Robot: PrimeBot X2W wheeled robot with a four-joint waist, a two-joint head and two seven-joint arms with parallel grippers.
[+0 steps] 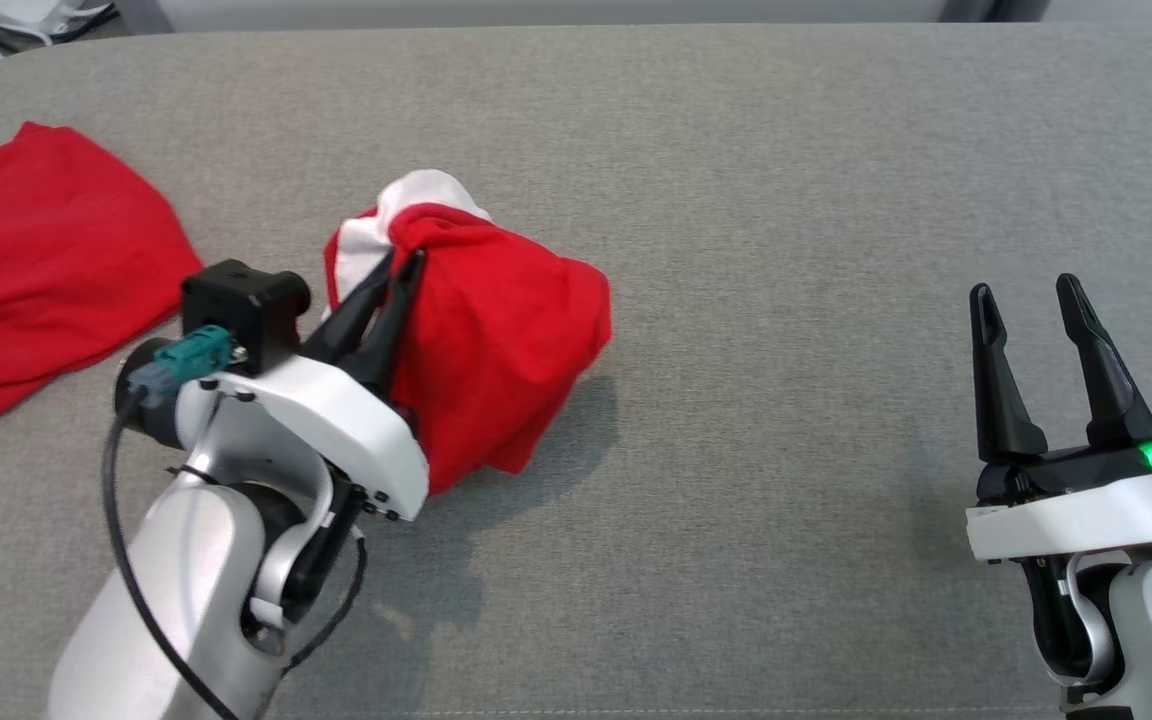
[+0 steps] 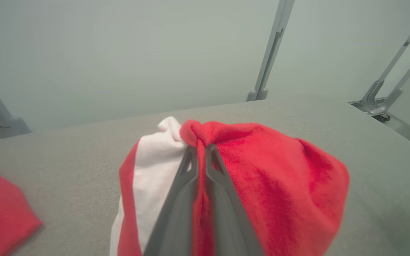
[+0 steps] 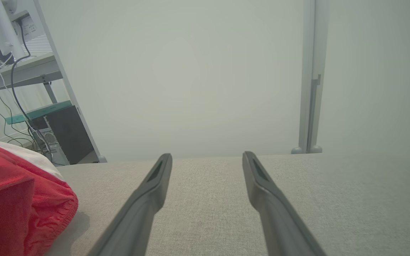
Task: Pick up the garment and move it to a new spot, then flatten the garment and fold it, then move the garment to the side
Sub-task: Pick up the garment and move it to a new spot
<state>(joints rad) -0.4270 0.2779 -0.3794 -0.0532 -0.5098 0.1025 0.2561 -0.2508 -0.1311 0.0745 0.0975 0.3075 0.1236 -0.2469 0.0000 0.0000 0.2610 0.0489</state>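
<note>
Item: red-and-white garment point(image 1: 496, 340), red cloth with a white panel, bunched into a mound.
Location: left-centre of the grey counter point(image 1: 786, 200), just ahead of the left forearm.
Left tool point(image 1: 401, 262): clamped tight on a fold at the top of the garment, where red meets white. The left wrist view shows cloth squeezed between the two fingers point(image 2: 185, 177).
Hang: the cloth drapes down from the pinch in a peak. I cannot tell whether its lower edge clears the counter.
Reason for hold: judged to be a one-point pinch for carrying the item to a new spot; it bunches the cloth, so flattening comes later.
Right tool point(image 1: 1024, 288): jaws spread wide, holding nothing, low at the right and well apart from the garment.
Reason for position: probably parked out of the way, ready to take a second corner.
Other stock: second red garment point(image 1: 46, 270), lying slack at the far left of the counter, apart from the held one.
Stage: judged early, at the pick-up-and-move step; flattening, folding and setting aside not yet done.
Risk: a small pinched fold may slip.
</note>
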